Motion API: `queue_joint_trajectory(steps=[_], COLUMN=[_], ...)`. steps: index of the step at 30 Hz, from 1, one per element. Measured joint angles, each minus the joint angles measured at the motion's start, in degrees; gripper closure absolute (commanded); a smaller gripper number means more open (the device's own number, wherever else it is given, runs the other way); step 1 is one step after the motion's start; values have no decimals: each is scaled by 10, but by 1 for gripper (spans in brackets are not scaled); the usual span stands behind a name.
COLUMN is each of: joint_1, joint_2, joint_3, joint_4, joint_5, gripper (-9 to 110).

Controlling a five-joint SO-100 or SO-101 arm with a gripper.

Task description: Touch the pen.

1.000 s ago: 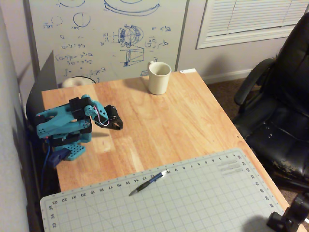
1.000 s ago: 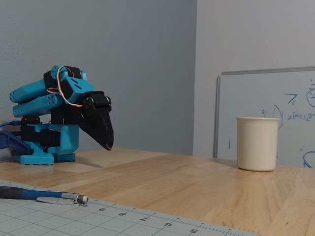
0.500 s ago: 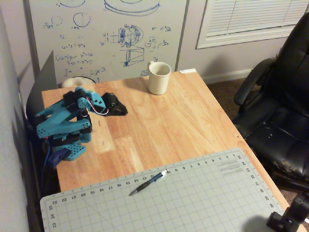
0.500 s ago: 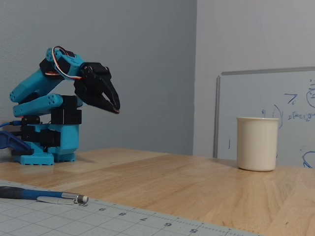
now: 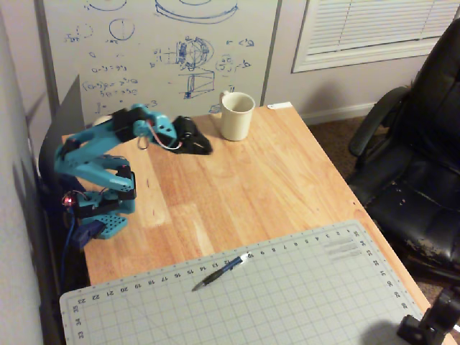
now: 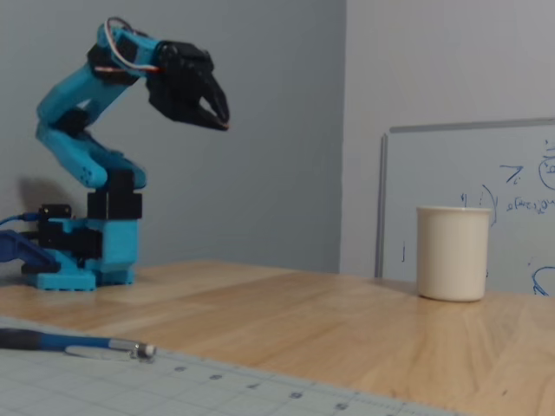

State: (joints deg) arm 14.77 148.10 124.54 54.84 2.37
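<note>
Hovering way up off the wooden table [image 5: 251, 180], the black gripper [image 6: 217, 113] had its jaws pretty much together, just a sliver between the tips, and wasn't holding anything. In the overhead view it sat at about 9 o'clock from the cream mug [image 5: 236, 115], near it but not touching. The pen [image 5: 220, 272] was well apart from both, down at roughly 6 o'clock from the gripper, lying diagonally on the grey cutting mat [image 5: 302, 302] near its top edge.
</note>
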Motion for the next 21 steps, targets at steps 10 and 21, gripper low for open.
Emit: queue_joint_trajectory(steps=[10,21], joint_1=[149,277], joint_2=[-274,-549], joint_3=[-218,-410], joint_4=[0,0], joint_5=[0,0], gripper=[101,101])
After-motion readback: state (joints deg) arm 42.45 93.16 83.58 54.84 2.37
